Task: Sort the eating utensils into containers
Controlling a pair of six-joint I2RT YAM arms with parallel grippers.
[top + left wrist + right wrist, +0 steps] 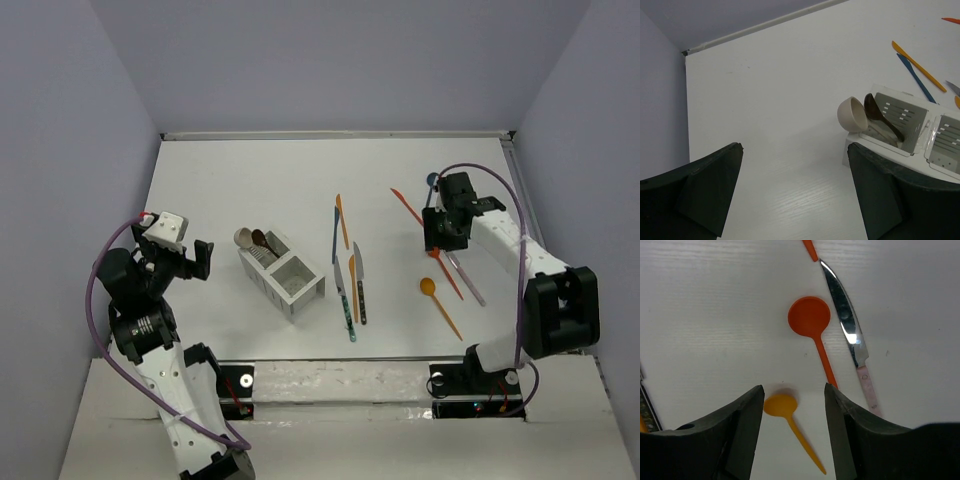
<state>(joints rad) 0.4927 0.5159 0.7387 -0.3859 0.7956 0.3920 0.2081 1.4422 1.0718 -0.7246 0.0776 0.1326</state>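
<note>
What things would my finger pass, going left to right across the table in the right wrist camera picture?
Going by their middles: yellow-orange spoon → red-orange spoon → shiny knife with a pink handle.

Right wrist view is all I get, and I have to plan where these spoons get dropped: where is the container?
Observer: The container sits mid-table, to the left of your right hand, past a row of loose utensils.
Operator: Is anything in it already?
Observer: Its far compartment holds a beige spoon and a dark brown spoon. The near one looks empty.
Operator: Is the left arm in the way?
Observer: No. The left hand hangs open and empty on the container's other side.
</note>
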